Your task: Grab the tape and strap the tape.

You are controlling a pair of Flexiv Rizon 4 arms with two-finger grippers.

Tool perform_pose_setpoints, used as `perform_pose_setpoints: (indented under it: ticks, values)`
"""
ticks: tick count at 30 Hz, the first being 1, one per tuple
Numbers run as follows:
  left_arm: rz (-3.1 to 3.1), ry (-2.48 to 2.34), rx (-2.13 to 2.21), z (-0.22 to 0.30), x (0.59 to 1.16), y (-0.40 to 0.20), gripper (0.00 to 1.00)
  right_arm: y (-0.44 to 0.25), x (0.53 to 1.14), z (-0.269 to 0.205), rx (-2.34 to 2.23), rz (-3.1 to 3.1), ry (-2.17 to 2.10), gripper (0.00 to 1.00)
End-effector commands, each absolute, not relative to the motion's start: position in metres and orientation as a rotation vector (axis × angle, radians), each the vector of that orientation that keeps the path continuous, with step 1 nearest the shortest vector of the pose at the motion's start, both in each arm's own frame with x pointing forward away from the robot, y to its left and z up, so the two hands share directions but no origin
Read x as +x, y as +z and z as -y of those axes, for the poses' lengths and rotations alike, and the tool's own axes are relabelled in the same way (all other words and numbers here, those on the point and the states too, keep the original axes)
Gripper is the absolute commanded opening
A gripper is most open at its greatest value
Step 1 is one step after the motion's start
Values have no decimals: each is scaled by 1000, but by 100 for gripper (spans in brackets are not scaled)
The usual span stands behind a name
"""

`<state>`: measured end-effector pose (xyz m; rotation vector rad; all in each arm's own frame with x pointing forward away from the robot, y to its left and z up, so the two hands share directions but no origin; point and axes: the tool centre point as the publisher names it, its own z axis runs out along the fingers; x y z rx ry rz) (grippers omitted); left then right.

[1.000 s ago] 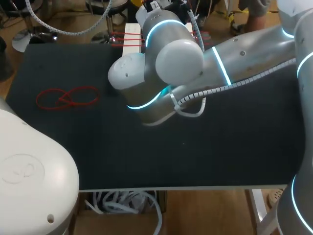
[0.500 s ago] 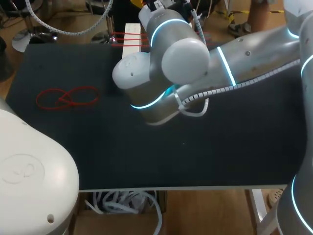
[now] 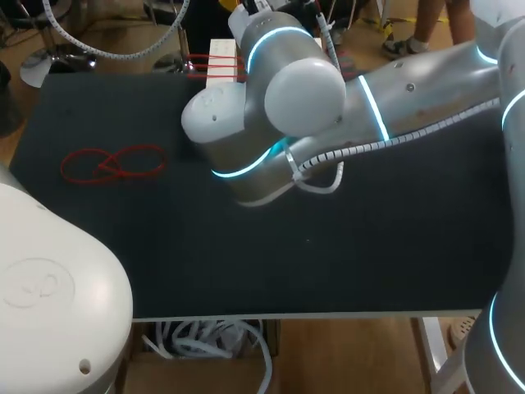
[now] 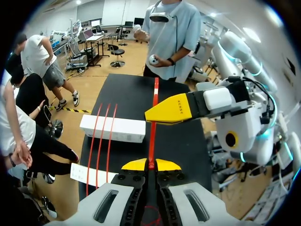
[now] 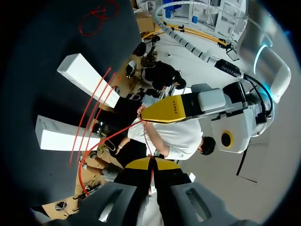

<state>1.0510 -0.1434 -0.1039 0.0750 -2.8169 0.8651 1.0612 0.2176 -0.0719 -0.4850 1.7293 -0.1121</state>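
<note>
A thin red tape (image 4: 152,136) runs straight out from my left gripper (image 4: 150,165), which is shut on it. My right gripper's yellow fingers (image 4: 181,108) pinch the same tape a little further ahead. In the right wrist view my right gripper (image 5: 150,163) is shut on the red tape (image 5: 147,141), which leads up to my left gripper's yellow fingers (image 5: 164,109) and curves off to one side. In the head view my right arm (image 3: 279,90) reaches across to the table's far middle and hides both grippers.
A white box (image 3: 221,66) with red tapes (image 4: 101,141) lying across it sits at the table's far edge. A loose bundle of red loops (image 3: 111,162) lies on the black table (image 3: 328,263) at the left.
My right arm shifted slightly to the right and then back to the left. Both grips stay the same.
</note>
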Motion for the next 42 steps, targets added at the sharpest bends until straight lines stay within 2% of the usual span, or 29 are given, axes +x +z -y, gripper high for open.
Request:
perform_pose_setpoints:
  ticks: [1, 42]
  values:
    - [2817, 859, 75, 144, 1051, -103, 0, -62, 1062, -209, -504, -1746, -89, 0]
    - [2817, 859, 75, 144, 1051, -103, 0, -73, 1059, -216, -492, -1726, -84, 0]
